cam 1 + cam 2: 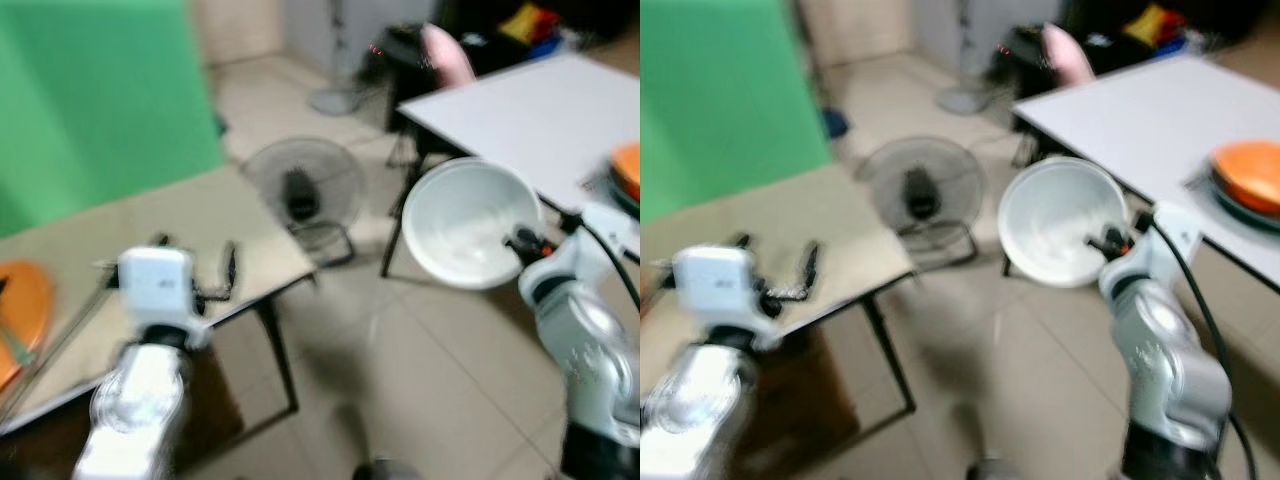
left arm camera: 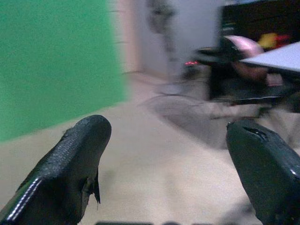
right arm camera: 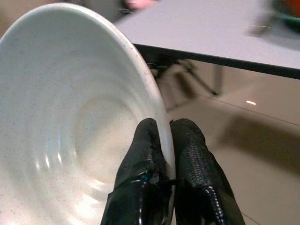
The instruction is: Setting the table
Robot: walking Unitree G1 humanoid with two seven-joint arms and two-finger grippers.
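The white table (image 1: 540,110) stands at the robot's right, bearing an orange bowl on a teal plate. The white bowl (image 1: 465,225) hangs tilted beside the table edge, its rim pinched by the right gripper (image 3: 168,136). The left gripper (image 2: 164,140) hovers above the beige table (image 1: 200,230), fingers spread apart.

The right gripper (image 1: 1110,243) holds a white bowl (image 1: 1060,220) tilted above the floor, beside a white table (image 1: 1140,110) bearing orange and teal dishes (image 1: 1248,175)
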